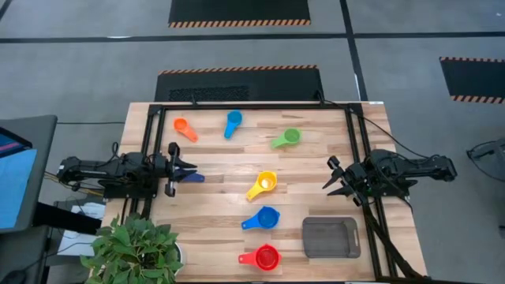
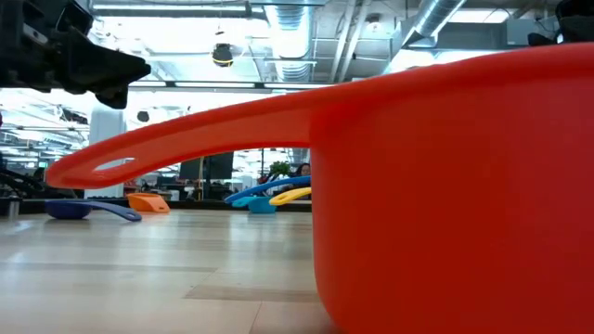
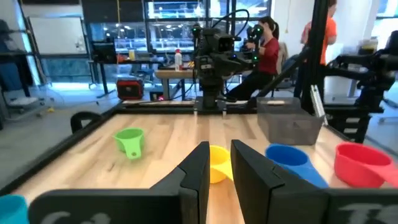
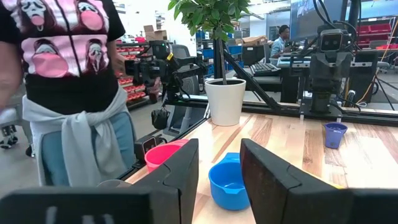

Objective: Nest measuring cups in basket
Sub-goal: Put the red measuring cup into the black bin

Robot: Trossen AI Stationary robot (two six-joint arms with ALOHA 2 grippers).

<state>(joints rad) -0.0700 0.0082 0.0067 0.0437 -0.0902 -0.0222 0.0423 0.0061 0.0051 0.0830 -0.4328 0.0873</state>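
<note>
Left gripper (image 1: 192, 167) jaws nearly closed, empty; right gripper (image 1: 333, 177) jaws part open, empty. Risk: the basket (image 1: 331, 237) at bench's near-right corner slides if cups drop off-centre.

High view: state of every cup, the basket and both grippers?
orange cup: on table, un-nested
far blue cup: on table, un-nested
green cup: on table, un-nested
yellow cup: on table, un-nested
near blue cup: on table, un-nested
red cup: on table, un-nested
dark blue cup: on table, beside left gripper
basket: empty
left gripper: slightly open, empty
right gripper: open, empty
</note>
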